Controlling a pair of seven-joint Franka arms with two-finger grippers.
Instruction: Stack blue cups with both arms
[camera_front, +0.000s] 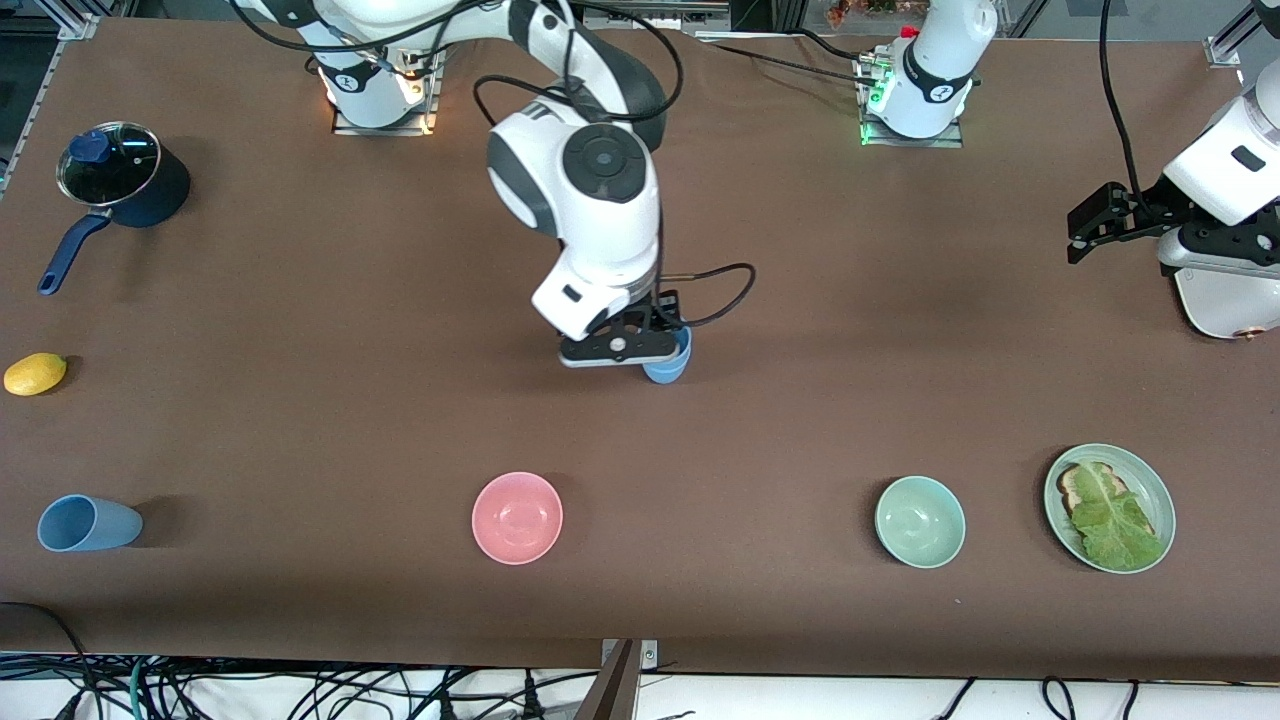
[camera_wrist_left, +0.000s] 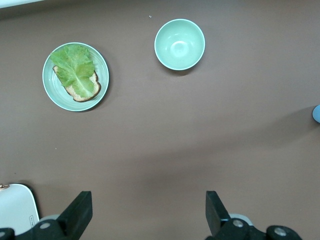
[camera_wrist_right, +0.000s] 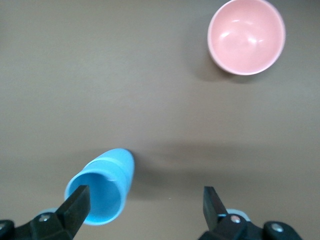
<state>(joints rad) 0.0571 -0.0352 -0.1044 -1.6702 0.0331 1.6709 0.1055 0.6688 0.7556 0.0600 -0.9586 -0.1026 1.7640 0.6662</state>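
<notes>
One blue cup (camera_front: 668, 366) is in the table's middle, under my right gripper (camera_front: 637, 358). In the right wrist view this cup (camera_wrist_right: 102, 187) is upright with its mouth toward the camera. My right gripper (camera_wrist_right: 145, 202) is open wide there; one fingertip (camera_wrist_right: 76, 201) overlaps the cup's rim and nothing is between the jaws. A second blue cup (camera_front: 88, 523) lies on its side near the front edge at the right arm's end. My left gripper (camera_front: 1088, 232) waits, open and empty (camera_wrist_left: 147, 210), over bare table at the left arm's end.
A pink bowl (camera_front: 517, 517) and a green bowl (camera_front: 920, 521) sit nearer the front camera. A green plate (camera_front: 1160, 495) holds toast and lettuce. A dark-blue lidded saucepan (camera_front: 120, 180) and a lemon (camera_front: 35, 373) are at the right arm's end.
</notes>
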